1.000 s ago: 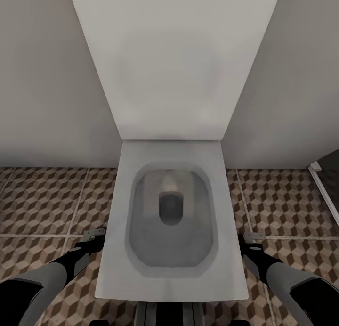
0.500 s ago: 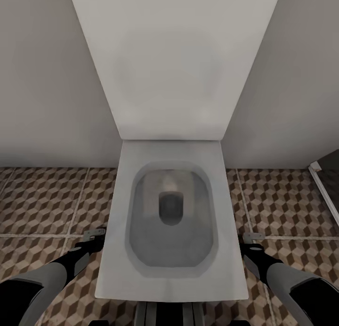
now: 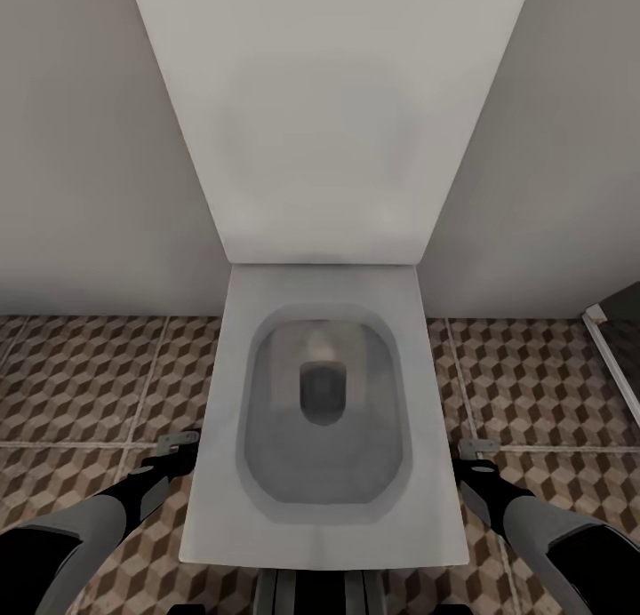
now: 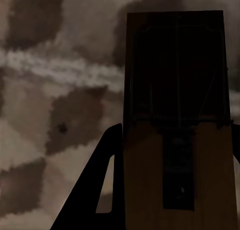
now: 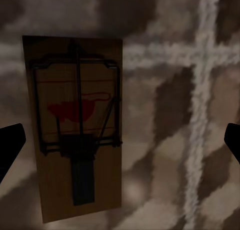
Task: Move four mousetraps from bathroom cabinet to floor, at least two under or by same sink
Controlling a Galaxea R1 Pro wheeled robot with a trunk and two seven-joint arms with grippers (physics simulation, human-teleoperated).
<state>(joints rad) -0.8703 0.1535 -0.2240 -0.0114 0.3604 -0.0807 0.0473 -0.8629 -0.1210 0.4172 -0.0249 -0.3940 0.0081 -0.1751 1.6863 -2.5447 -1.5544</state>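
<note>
The robot faces a white toilet (image 3: 320,402), with one arm low on either side of it over the bathroom floor (image 3: 89,375). The left gripper (image 4: 172,155) grips one mousetrap (image 4: 177,120) between its jaws, the board's long axis running along the fingers, its wire end pointing away from the wrist. The right gripper (image 5: 120,140) has its jaws spread wide with nothing between them; a second mousetrap (image 5: 77,125) lies flat on the tiles below, set toward one finger, its long axis roughly in line with the fingers (red mark on its face). To do this step well, lower the held trap level until it rests flat, then open.
</note>
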